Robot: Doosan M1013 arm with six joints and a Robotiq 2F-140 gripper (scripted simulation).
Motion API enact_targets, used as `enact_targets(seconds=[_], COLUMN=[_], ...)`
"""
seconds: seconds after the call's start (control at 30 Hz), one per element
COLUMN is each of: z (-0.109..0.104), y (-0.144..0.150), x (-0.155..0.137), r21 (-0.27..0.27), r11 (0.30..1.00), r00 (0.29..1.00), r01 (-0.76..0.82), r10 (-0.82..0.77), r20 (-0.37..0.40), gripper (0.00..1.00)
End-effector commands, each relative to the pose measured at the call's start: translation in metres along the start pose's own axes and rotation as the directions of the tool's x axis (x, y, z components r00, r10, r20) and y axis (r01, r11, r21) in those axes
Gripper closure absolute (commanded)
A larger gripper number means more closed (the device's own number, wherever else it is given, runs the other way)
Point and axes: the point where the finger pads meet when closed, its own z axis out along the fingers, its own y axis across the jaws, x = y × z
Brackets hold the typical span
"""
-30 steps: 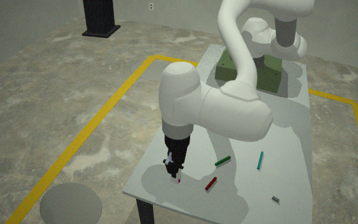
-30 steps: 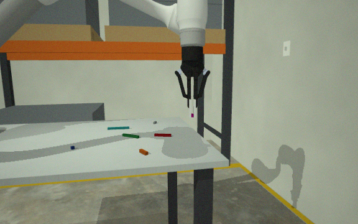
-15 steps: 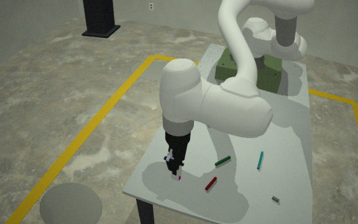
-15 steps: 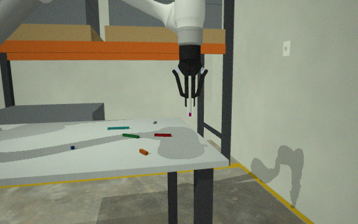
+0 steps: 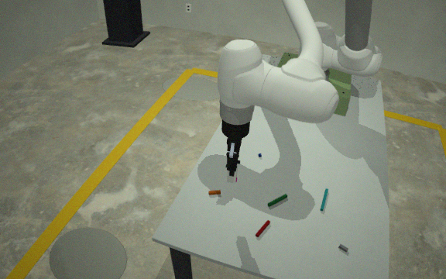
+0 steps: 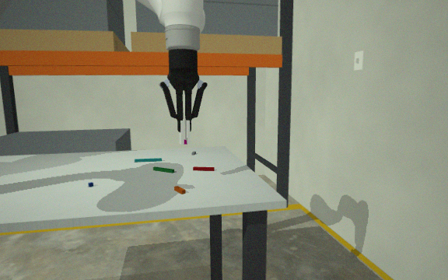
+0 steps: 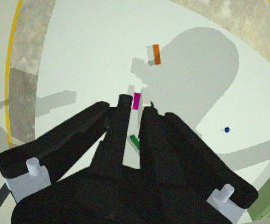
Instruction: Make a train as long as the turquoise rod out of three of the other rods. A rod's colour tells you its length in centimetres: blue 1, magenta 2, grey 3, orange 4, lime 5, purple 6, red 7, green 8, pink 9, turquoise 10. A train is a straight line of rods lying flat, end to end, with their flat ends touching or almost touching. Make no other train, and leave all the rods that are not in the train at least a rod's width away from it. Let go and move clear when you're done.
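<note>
My gripper (image 5: 232,178) (image 6: 184,139) (image 7: 136,96) is shut on the magenta rod (image 5: 236,179) (image 6: 185,141) (image 7: 136,101) and holds it above the table. The orange rod (image 5: 214,192) (image 6: 180,190) (image 7: 157,54) lies near the table's left edge in the top view. The blue rod (image 5: 259,155) (image 6: 90,184) (image 7: 227,130) lies farther back. The green rod (image 5: 277,200) (image 6: 163,169) (image 7: 135,142) lies mid-table, partly hidden in the wrist view. The red rod (image 5: 262,229) (image 6: 204,169), turquoise rod (image 5: 324,200) (image 6: 148,160) and grey rod (image 5: 343,248) (image 6: 194,152) lie apart from one another.
The white table (image 5: 207,229) (image 6: 239,194) carries the rods. The arm's green base (image 5: 341,97) stands at its far end in the top view. A shelf with an orange beam (image 6: 131,59) stands behind the table in the exterior view. The arm's shadow falls across the tabletop.
</note>
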Motion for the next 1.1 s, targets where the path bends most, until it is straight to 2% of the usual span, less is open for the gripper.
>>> enact_targets(seconds=[0.0,0.13,0.2,0.23,0.33,0.6,1.07], z=[-0.001,0.0,0.0,0.003,0.004,0.015,0.016], y=[0.042,0.089,0.089,0.122,0.144,0.237,0.243], x=[-0.006,-0.015,-0.015,-0.022,-0.027,-0.052,-0.054], r21=[0.01,0.01,0.01,0.01,0.01,0.01,0.01], r11=[0.997,0.987,0.987,0.976,0.968,0.919,0.915], r00=[0.997,0.987,0.987,0.976,0.968,0.919,0.915], r01=[0.077,0.16,0.16,0.216,0.251,0.394,0.403], r10=[-0.077,-0.16,-0.16,-0.216,-0.251,-0.394,-0.403], r20=[0.0,-0.001,-0.001,-0.001,-0.001,-0.002,-0.002], gripper=[0.88,0.88,0.88,0.88,0.88,0.88,0.88])
